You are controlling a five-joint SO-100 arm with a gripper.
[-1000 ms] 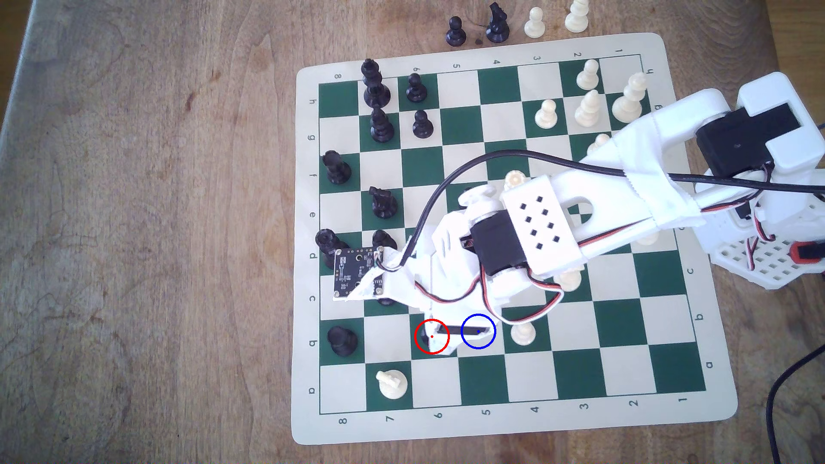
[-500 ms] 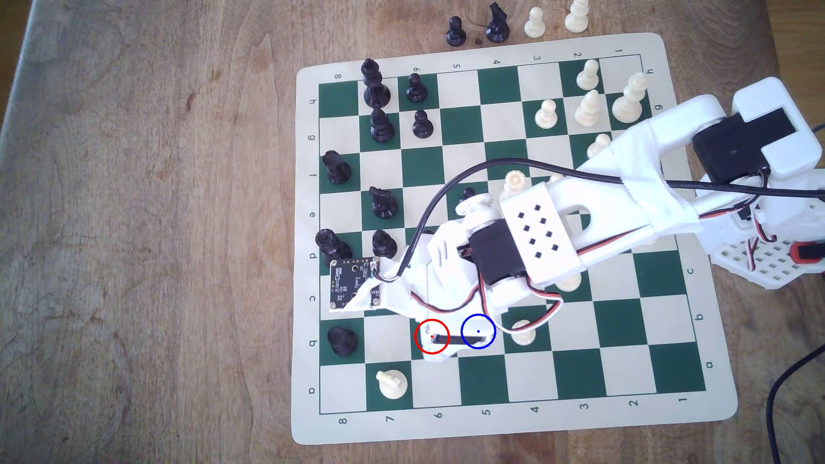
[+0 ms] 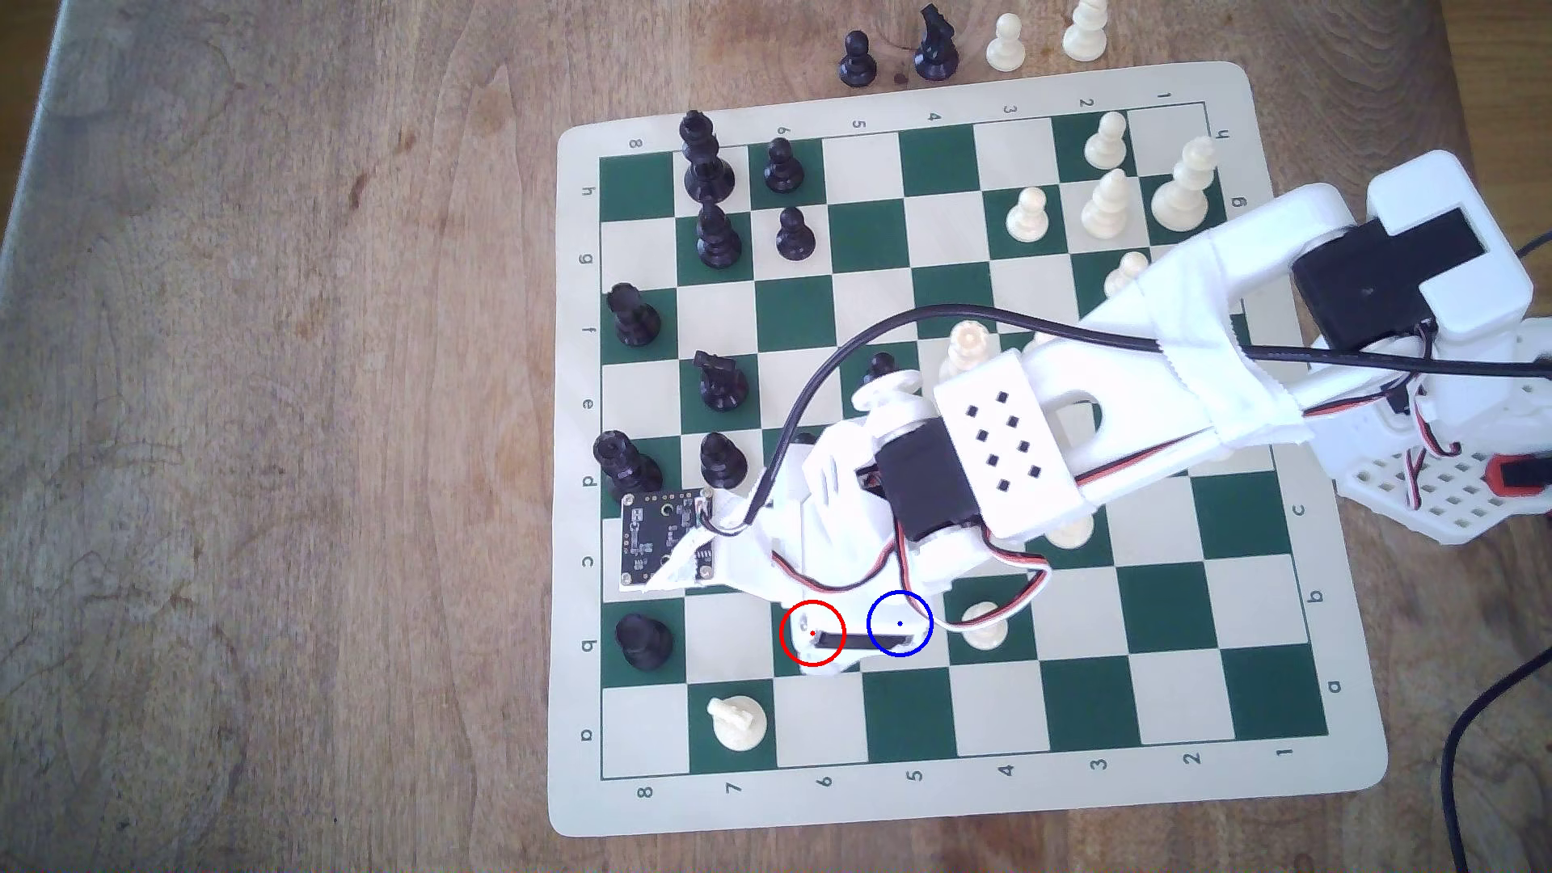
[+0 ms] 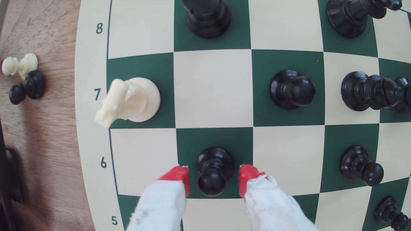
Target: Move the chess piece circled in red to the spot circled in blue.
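Black pawn [image 4: 214, 171] upright on green square in row 6, inside red ring [image 3: 812, 634]. Jaws parted, red tips either side of pawn, gaps visible, nothing held. Likely light, rigid, glossy, so slippery; best pinched at narrow neck under ball head. Blue-ringed cream square [image 3: 900, 623] adjacent at 3 o'clock in exterior view, free. White pawn [image 3: 983, 625] just beyond; avoid overshoot.

The brown wooden counter [image 3: 252, 420] carries a cream-and-green roll-up chess mat [image 3: 966, 806], with at least six captured pieces [image 3: 966, 46] standing beside it.
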